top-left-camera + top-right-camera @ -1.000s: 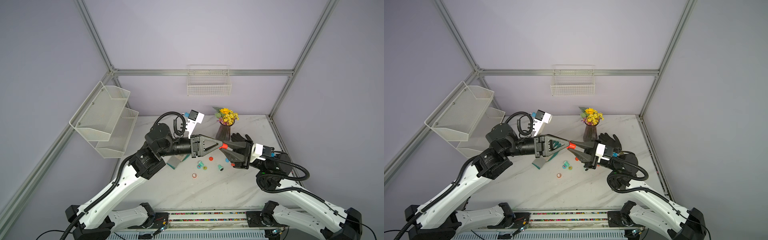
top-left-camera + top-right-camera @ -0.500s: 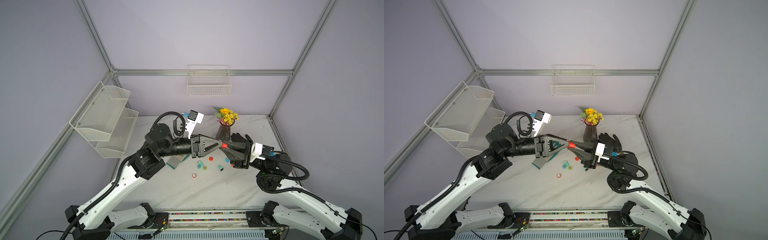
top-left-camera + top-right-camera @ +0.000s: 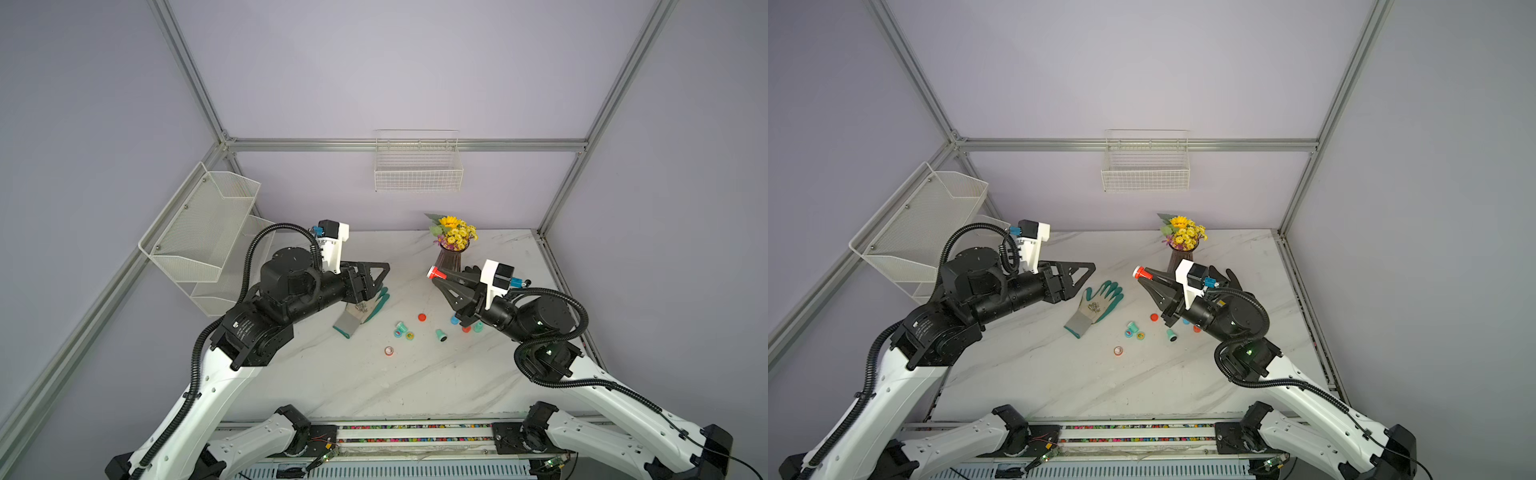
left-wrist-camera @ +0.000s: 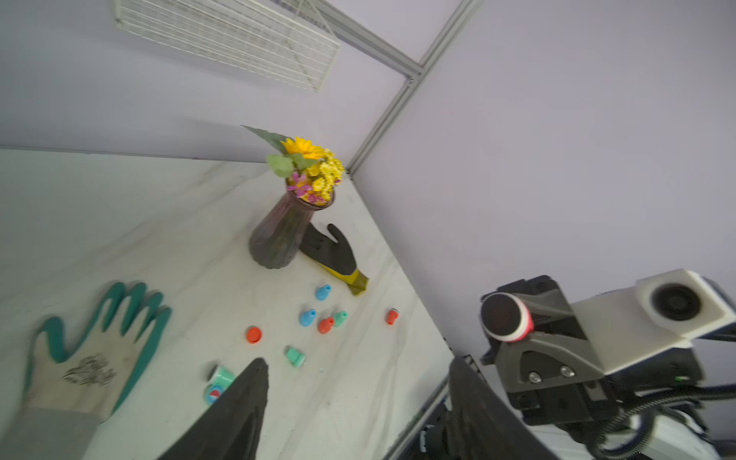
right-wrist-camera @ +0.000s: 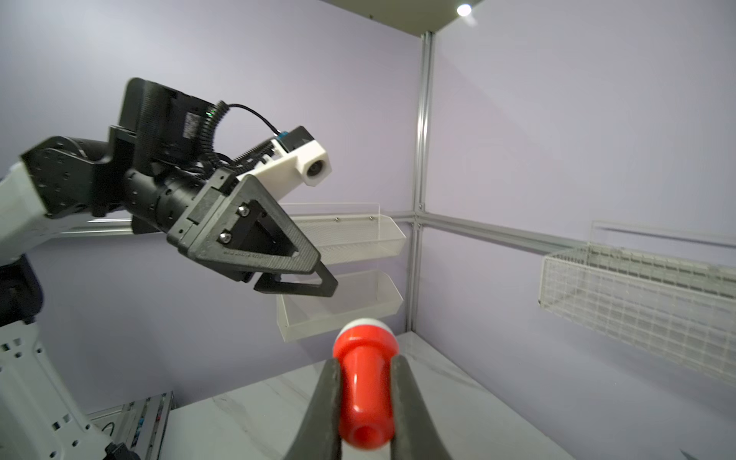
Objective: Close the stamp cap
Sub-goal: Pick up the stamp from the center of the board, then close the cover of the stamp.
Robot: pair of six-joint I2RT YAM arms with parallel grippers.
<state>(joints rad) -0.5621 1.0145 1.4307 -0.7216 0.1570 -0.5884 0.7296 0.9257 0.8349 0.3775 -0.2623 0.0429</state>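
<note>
Right gripper (image 3: pixel 445 277), under my remote control, pinches the red stamp (image 5: pixel 365 382) by its narrow body, holding it in the air above the marble table (image 3: pixel 374 386), near the flower vase (image 3: pixel 451 259). The stamp's wide, white-rimmed end sticks out past the fingertips and points across at my left gripper (image 4: pixel 358 370), whose jaws are spread and empty, well apart from the stamp. Whether the cap is fully seated I cannot tell. On the table below lie a loose red cap (image 3: pixel 422 318), small stamps (image 3: pixel 440 334) and a green glove (image 3: pixel 1096 303).
</note>
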